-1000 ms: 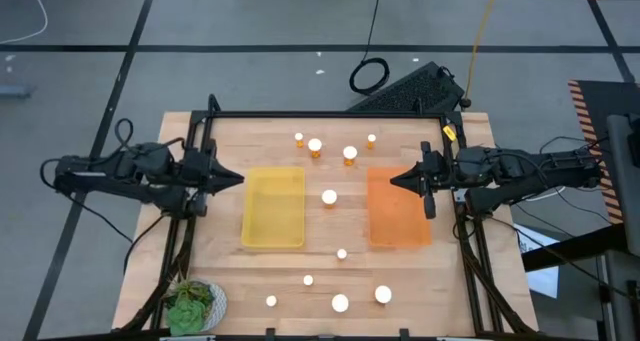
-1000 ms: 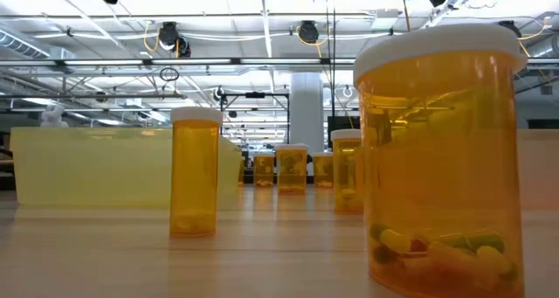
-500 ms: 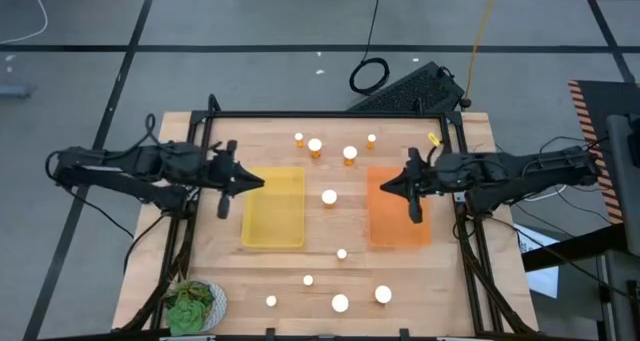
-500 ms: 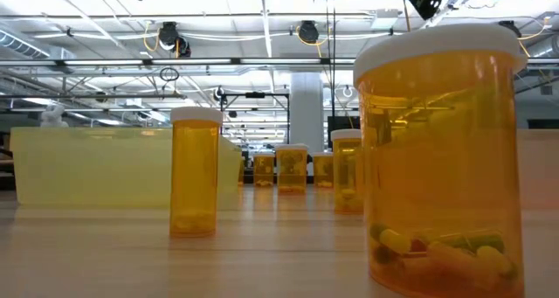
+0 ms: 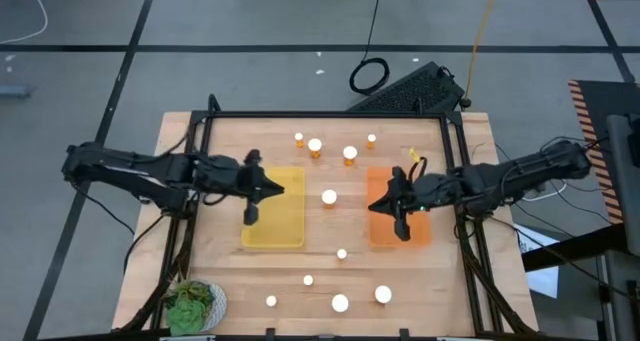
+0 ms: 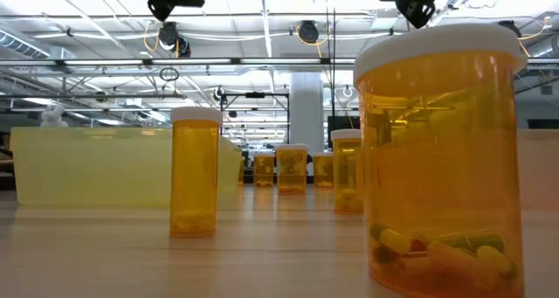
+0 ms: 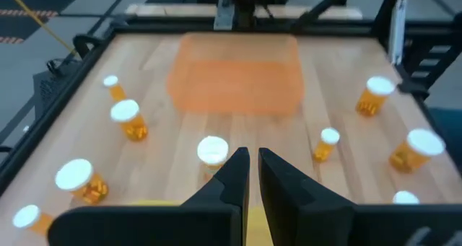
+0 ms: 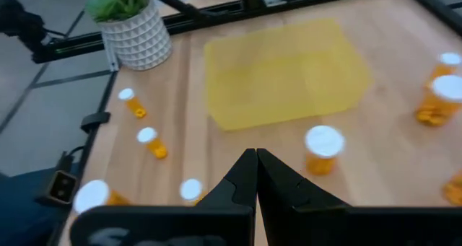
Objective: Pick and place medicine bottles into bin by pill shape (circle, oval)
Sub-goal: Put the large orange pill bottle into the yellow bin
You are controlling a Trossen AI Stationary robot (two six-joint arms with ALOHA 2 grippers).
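Several amber medicine bottles with white caps stand upright on the wooden table: a group at the far side (image 5: pixel 315 146), one (image 5: pixel 329 196) between the two bins, and more near the front edge (image 5: pixel 340 303). The yellow bin (image 5: pixel 273 221) lies left of centre and the orange bin (image 5: pixel 400 231) right of centre. My left gripper (image 5: pixel 280 191) hovers shut above the yellow bin, pointing toward the table's right. My right gripper (image 5: pixel 372 207) hovers shut above the orange bin's left edge, pointing left. The middle bottle (image 7: pixel 212 151) stands just ahead of my left gripper (image 7: pixel 253 167).
A green plant in a white pot (image 5: pixel 192 303) sits at the table's near left corner. A black frame (image 5: pixel 330 116) runs along the table's far edge and sides. In the low view a wide bottle (image 6: pixel 441 158) stands close to the camera.
Both grippers have travelled toward the table's middle. The left has gone rightward from the left edge to above the yellow bin. The right has gone leftward across the orange bin to its left edge. Both stay shut. No bottle has moved.
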